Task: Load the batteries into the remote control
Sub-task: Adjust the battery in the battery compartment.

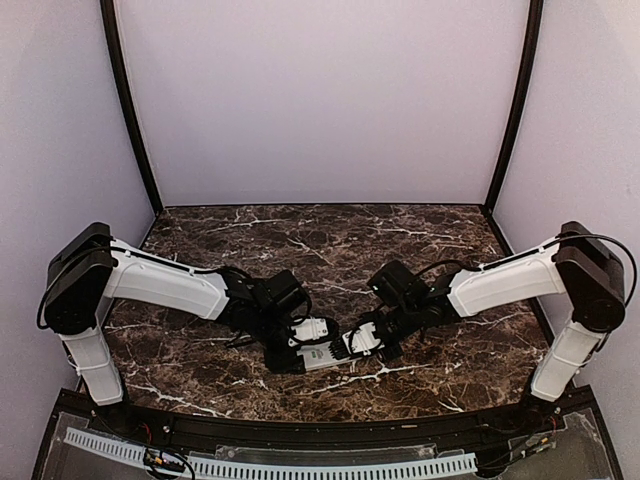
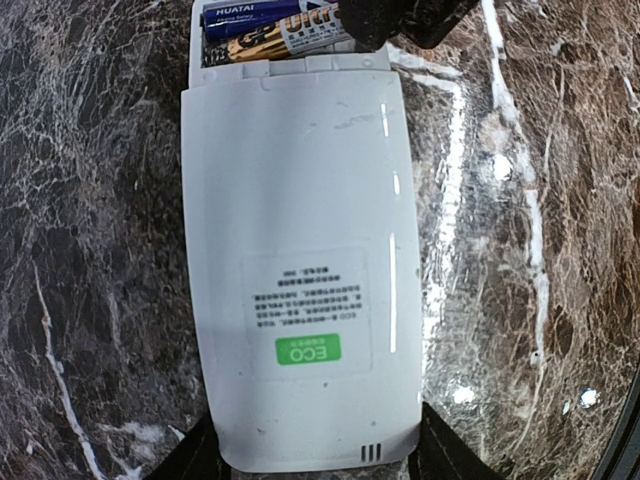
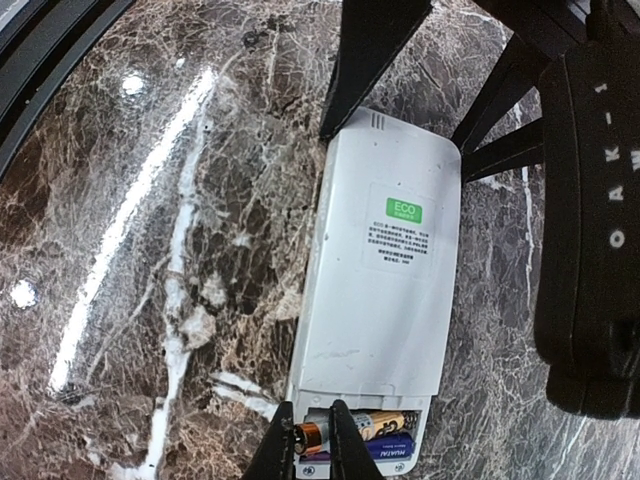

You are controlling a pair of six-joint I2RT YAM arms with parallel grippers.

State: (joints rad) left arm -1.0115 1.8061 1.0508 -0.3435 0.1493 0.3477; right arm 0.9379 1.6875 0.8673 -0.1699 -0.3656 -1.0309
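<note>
The white remote control (image 2: 300, 200) lies face down on the marble table, its green ECO label up; it also shows in the right wrist view (image 3: 390, 290) and the top view (image 1: 322, 358). Its battery bay at one end is open. A blue battery (image 3: 392, 453) lies seated in the bay. My right gripper (image 3: 315, 455) is shut on the copper end of a gold battery (image 3: 375, 425), which lies in the bay beside the blue one. My left gripper (image 2: 318, 462) clamps the remote's other end, one finger on each long side. In the top view both grippers, left (image 1: 300, 350) and right (image 1: 352, 346), meet at the remote.
The dark marble table (image 1: 400, 250) is bounded by pale walls and two black corner posts (image 1: 130, 110). A slotted cable tray (image 1: 270, 465) runs along the near edge. The left arm's fingers (image 3: 365, 60) show at the remote's far end in the right wrist view.
</note>
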